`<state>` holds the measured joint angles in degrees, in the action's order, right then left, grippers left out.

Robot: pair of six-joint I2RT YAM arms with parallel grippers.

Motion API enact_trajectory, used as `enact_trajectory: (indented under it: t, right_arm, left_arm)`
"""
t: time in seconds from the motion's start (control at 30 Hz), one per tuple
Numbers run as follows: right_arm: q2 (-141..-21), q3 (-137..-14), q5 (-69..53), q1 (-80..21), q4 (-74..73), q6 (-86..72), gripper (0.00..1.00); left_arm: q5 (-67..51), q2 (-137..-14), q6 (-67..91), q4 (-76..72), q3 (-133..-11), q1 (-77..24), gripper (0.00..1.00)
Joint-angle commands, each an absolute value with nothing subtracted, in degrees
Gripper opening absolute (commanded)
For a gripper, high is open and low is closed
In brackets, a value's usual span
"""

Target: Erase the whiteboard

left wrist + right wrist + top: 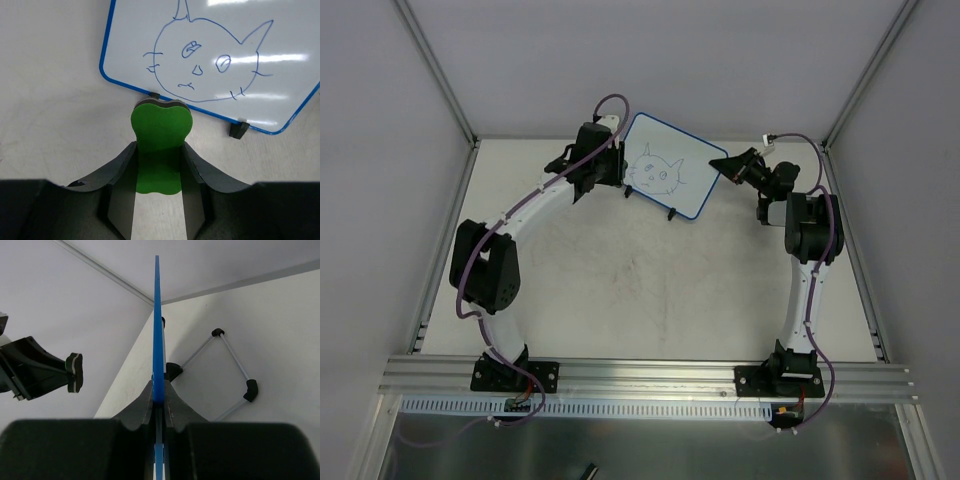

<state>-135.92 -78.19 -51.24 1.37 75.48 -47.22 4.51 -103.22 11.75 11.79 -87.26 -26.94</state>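
Observation:
The whiteboard (670,167) is a small white board with a thin blue rim and a cat-face line drawing. It stands tilted at the back of the table on two black feet. My right gripper (725,167) is shut on its right edge; in the right wrist view the blue rim (158,340) runs edge-on between the jaws. My left gripper (610,168) is shut on the green bone-shaped eraser (160,145) at the board's left side. In the left wrist view the eraser's end is just in front of the board's lower rim (130,86), below the drawing (205,62).
Grey enclosure walls rise behind and beside the table. The metal frame rail (650,375) runs along the near edge by the arm bases. In the right wrist view the board's wire stand (235,360) with black end caps rests on the table behind the board.

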Motion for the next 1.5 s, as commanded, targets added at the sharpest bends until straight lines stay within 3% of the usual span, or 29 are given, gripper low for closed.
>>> enact_trajectory:
  t: [0.0, 0.87, 1.13, 1.3, 1.47]
  right_arm:
    - [-134.5, -76.7, -52.3, 1.1, 85.3, -46.8, 0.0]
    - [-135.7, -76.0, -53.0, 0.1, 87.5, -44.6, 0.0]
    - [-135.3, -76.2, -53.7, -1.1, 87.6, -43.9, 0.0]
    - [-135.4, -76.5, -53.7, -1.1, 87.7, -43.9, 0.0]
    - [-135.2, -76.2, -54.1, -1.3, 87.7, -43.4, 0.0]
  left_arm:
    - [-1.5, -105.7, 13.1, 9.8, -91.7, -24.3, 0.0]
    - [-0.4, -121.3, 11.2, -17.0, -96.0, -25.7, 0.0]
    - [2.2, -124.4, 10.0, -18.9, -100.0, -25.9, 0.0]
    - [9.4, -125.9, 9.4, -14.2, -105.8, -25.8, 0.0]
    - [9.1, -129.5, 10.4, -9.2, -113.0, -25.8, 0.0]
